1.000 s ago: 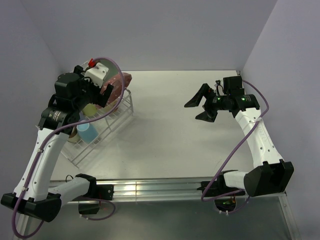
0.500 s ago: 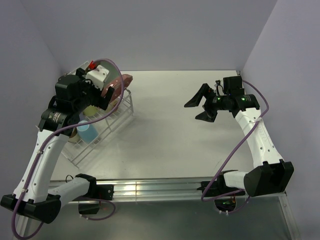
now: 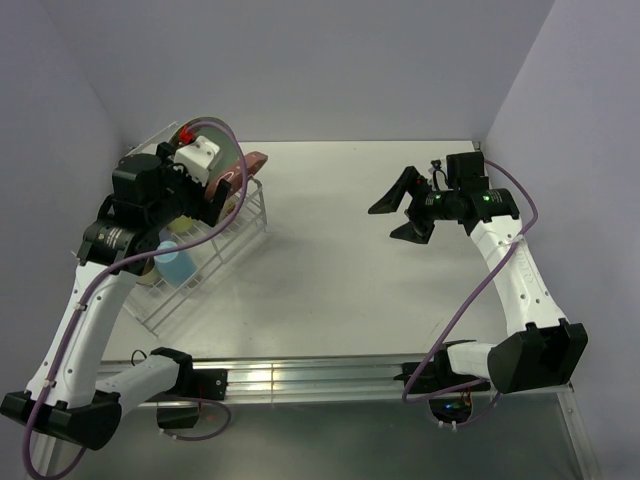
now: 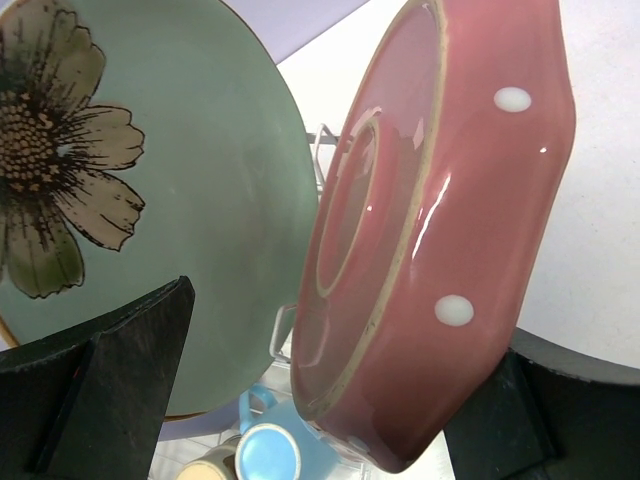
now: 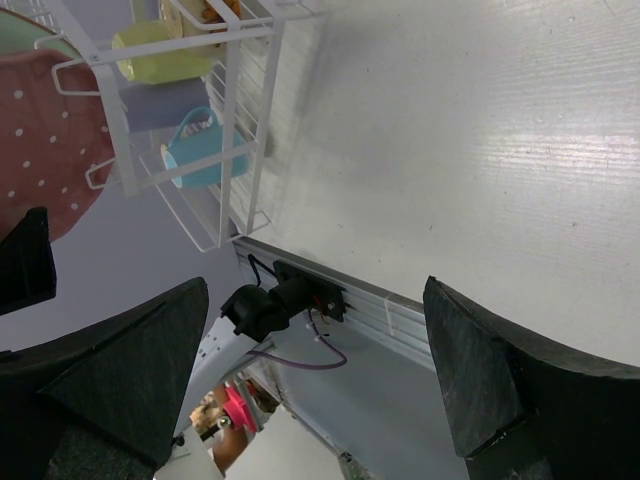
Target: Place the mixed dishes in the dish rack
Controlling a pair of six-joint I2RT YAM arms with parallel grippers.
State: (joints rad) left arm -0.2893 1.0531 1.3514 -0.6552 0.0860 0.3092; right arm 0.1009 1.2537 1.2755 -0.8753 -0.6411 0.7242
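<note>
Since a second ago the left gripper [image 3: 214, 196] has shifted slightly toward 5 o'clock, uncovering more of the mint-green flower plate [image 4: 150, 200] behind it, while the right arm has not moved. From the top camera the dish rack [image 3: 243, 226] sits at about 9 o'clock on the table [image 3: 340, 290]. Both plates stand on edge at its 1 o'clock end, the pink white-dotted plate [image 4: 450, 230] just in front of the green one. Through the left wrist camera the left fingers [image 4: 110, 390] are spread as wide as they go, with the pink plate standing between them. A clear gap separates that plate from the finger at 8 o'clock. Whether the other finger, at 4 o'clock, touches its rim cannot be told, and nothing is clamped. Lower in the rack lie the light blue mug [image 5: 205, 150] and, above it in the right wrist view, the yellow mug [image 5: 160, 50]. Over at 3 o'clock on the table the right gripper [image 3: 385, 223] hangs above the bare surface, well apart from the rack, its fingers wide apart and holding nothing.
</note>
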